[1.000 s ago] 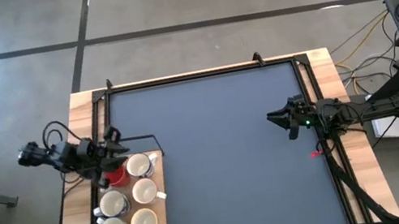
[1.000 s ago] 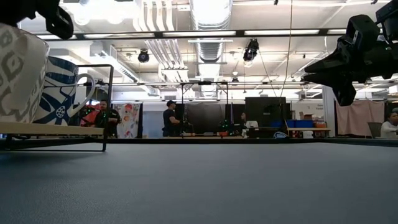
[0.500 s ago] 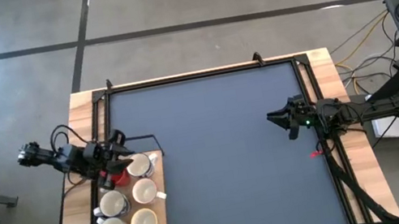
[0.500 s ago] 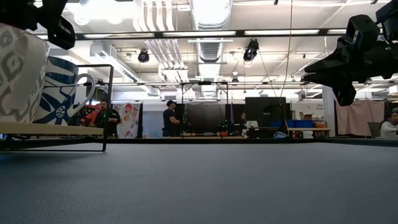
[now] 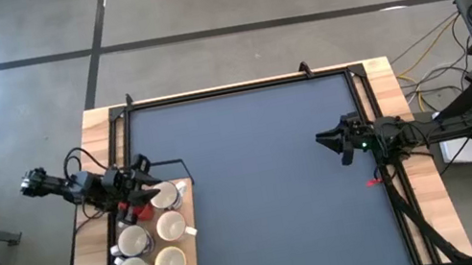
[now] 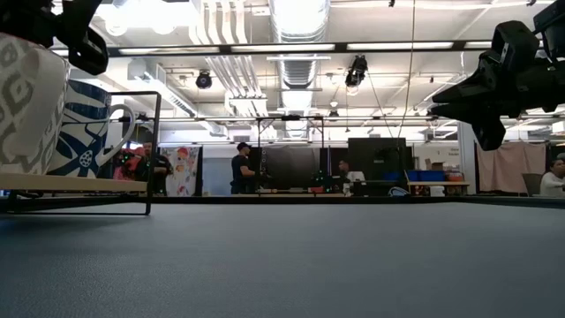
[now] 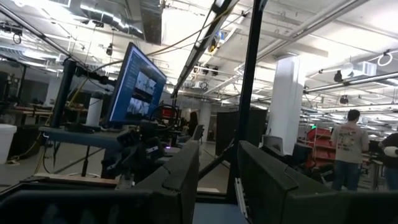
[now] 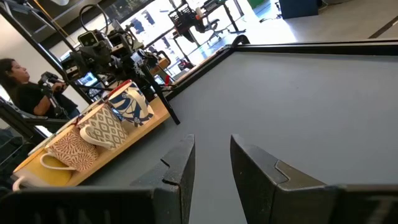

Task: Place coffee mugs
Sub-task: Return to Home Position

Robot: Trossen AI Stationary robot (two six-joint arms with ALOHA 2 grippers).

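At opposite edges — left gripper, right gripper (parted).

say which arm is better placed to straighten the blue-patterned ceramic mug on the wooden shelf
Left, likely: left gripper hangs by the blue-patterned ceramic mug on the wooden shelf; right gripper waits across the grey mat.

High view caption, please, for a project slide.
Mugs stand on the wooden shelf at the table's left, left gripper above them, right gripper waiting opposite.

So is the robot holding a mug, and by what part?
Nothing is held: the left gripper, by the mugs, and the right gripper both have open, empty jaws.
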